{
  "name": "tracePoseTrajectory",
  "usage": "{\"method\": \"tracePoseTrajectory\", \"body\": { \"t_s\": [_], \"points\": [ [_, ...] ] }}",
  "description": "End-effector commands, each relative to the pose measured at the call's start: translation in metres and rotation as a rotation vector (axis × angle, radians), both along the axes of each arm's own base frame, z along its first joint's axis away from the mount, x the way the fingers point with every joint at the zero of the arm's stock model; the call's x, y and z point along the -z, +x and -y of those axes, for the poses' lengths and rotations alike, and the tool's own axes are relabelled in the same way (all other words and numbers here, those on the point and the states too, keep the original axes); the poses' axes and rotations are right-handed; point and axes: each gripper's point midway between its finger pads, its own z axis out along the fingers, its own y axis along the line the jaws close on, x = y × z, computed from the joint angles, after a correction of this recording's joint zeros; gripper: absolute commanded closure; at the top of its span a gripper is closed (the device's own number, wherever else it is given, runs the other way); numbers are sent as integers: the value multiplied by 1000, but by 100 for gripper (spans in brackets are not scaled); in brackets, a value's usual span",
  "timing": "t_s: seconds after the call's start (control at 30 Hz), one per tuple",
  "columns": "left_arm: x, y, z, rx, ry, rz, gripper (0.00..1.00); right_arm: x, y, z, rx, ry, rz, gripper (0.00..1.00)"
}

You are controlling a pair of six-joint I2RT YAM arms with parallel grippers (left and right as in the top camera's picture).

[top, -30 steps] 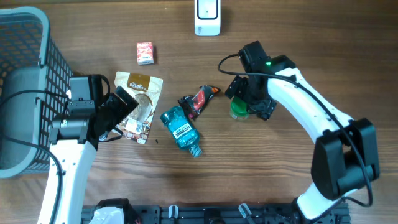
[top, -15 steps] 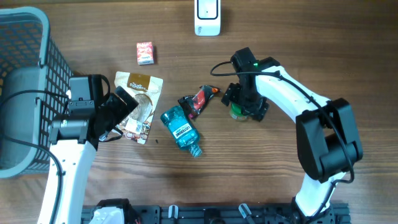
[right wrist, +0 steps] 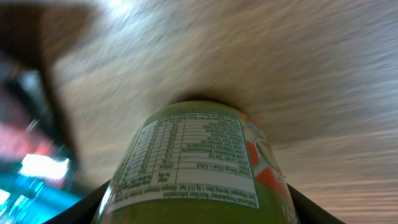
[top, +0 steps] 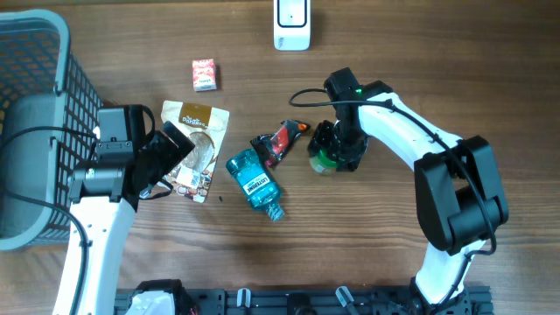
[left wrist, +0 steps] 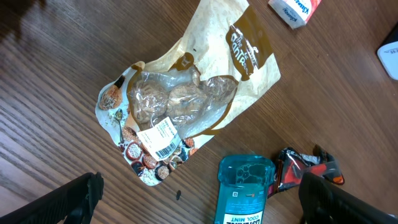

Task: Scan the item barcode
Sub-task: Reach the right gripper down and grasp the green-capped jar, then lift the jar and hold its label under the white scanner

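Brown wood-grain worktop [top: 394,52]. Green jar [top: 324,161] below scanner [top: 291,24], between fingers of right end effector [right wrist: 196,202]; firm grasp cannot tell. Left end effector [left wrist: 199,186] released, lower-left of scanner.

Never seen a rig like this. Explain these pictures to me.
Two robot arms work at a wooden table. One picture looks down from above; the other two come from cameras on the wrists. On the table lie a brown-and-white snack pouch, a teal mouthwash bottle, a red-and-black wrapper, a red-and-white box and a white scanner device; a grey plastic basket stands at the left. The left end effector hangs open by the pouch, holding nothing. The right end effector has its fingers either side of a green labelled jar; whether it grips is unclear.
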Motion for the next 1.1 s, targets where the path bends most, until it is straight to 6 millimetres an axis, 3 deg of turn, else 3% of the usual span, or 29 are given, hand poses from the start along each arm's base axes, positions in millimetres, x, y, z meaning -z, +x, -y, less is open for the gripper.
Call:
{"method": "tracePoseTrajectory", "body": {
  "t_s": [0.0, 0.2, 0.37, 0.67, 0.83, 0.9, 0.97, 1.07],
  "points": [
    [-1, 0, 1, 26, 11, 1, 0, -18, -15, -41, -68, 259, -84, 37],
    [-1, 0, 0, 22, 17, 1, 0, -62, -43, -77, -120, 601, -220, 37],
    [-1, 0, 0, 22, 16, 1, 0, -122, -49, -104, -83, 964, -334, 37],
    [1, -3, 0, 22, 16, -13, 0, -127, -47, -105, -82, 999, -334, 37],
    [1, -3, 0, 22, 16, -13, 0, -117, -8, -117, -315, 1032, 54, 37],
    [1, -3, 0, 22, 16, -13, 0, -91, 21, -115, -352, 863, 234, 37],
    [1, -3, 0, 22, 17, -13, 0, -61, 57, -99, -367, 616, 412, 37],
    [1, -3, 0, 22, 17, -12, 0, -51, 99, -84, -376, 420, 603, 37]
  ]
}}
